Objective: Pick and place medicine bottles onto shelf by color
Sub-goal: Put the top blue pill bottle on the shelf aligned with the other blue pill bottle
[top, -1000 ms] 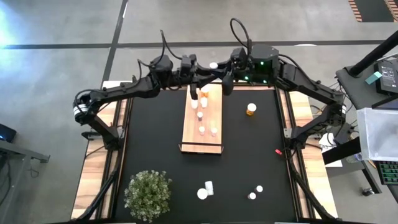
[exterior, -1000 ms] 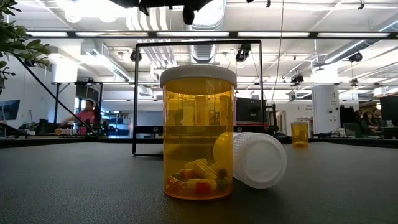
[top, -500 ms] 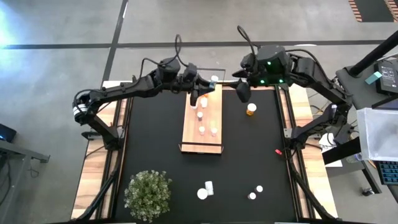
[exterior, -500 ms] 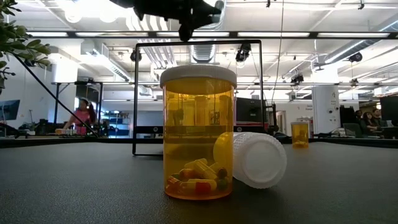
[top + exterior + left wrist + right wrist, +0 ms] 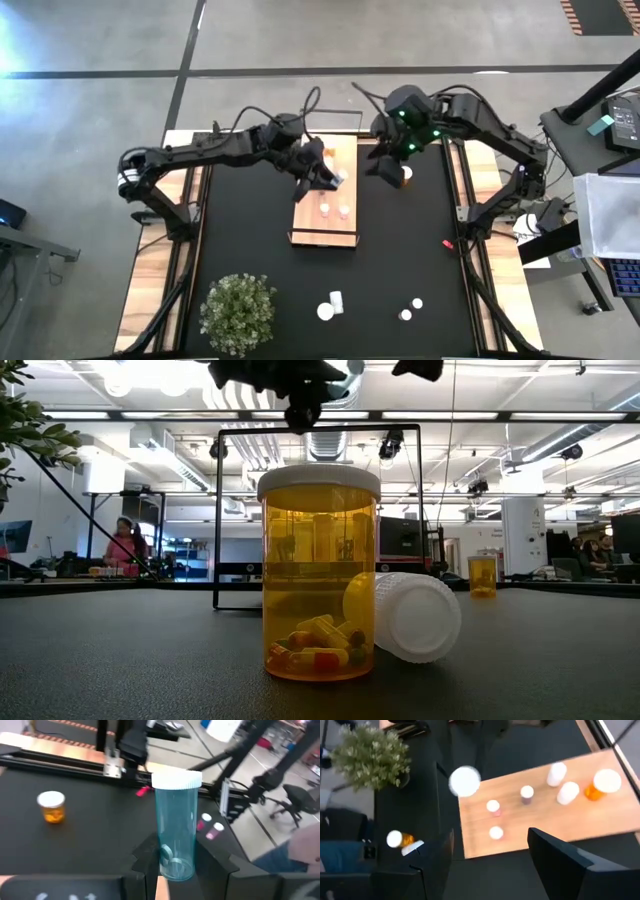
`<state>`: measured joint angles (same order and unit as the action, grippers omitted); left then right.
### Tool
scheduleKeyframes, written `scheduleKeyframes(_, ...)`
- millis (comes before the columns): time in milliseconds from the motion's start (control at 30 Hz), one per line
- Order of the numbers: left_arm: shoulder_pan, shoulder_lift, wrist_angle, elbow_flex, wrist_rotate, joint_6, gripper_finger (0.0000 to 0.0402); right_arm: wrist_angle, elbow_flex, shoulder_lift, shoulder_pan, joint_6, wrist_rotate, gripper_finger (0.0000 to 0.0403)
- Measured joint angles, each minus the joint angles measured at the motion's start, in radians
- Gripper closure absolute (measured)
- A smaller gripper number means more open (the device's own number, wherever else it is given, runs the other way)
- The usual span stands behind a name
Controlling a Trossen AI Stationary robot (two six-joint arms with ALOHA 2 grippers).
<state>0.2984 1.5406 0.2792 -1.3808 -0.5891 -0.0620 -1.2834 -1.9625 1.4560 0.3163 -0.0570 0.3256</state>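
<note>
My left gripper (image 5: 328, 178) is over the middle of the light-wood shelf (image 5: 325, 225), shut on a pale bluish bottle (image 5: 175, 830) with a white cap (image 5: 340, 178). My right gripper (image 5: 388, 166) is open and empty above the black mat, right beside an orange bottle (image 5: 405, 176) that stands on the mat to the right of the shelf. Two small white-capped bottles (image 5: 323, 208) (image 5: 343, 210) stand on the shelf's near half. More bottles stand on it in the right wrist view (image 5: 560, 782). My left arm hides part of the shelf in the high view. My left gripper pinches the bluish bottle's lower end (image 5: 172, 865), near its base, between its two fingers (image 5: 142, 865). The bottle sticks out past the fingertips with its white cap (image 5: 176, 780) farthest from the gripper. It is lifted clear, above the shelf.
Near the table's front edge are an upright orange bottle (image 5: 320, 570), a lying white one (image 5: 410, 615) and two small bottles (image 5: 411, 309). A potted plant (image 5: 238, 312) stands front left. A small red thing (image 5: 447, 242) lies on the mat at the right.
My left gripper has carried the bluish bottle from the shelf's far end toward the table's near edge, to over the shelf's middle. My right gripper has gone from the shelf's far end toward the right and near, to the orange bottle on the mat.
</note>
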Motion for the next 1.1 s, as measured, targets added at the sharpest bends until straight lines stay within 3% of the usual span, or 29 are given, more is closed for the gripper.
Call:
scheduleKeyframes(167, -0.039, 0.000, -0.016, 0.000, 0.057, 0.001, 0.0313, 0.009, 0.001, 0.040, -0.012, 0.079, 0.004, 0.0156)
scheduleKeyframes(400, -0.040, 0.000, -0.046, 0.000, 0.108, -0.008, 0.0313, 0.043, 0.002, 0.108, -0.032, 0.137, 0.105, 0.0156)
scheduleKeyframes(800, -0.039, 0.000, -0.045, 0.000, 0.116, -0.009, 0.0313, 0.122, 0.002, 0.132, -0.035, 0.145, 0.101, 0.0157)
scheduleKeyframes(1100, -0.038, 0.000, -0.046, 0.000, 0.116, -0.009, 0.0313, 0.147, 0.002, 0.125, -0.035, 0.124, 0.101, 0.0198)
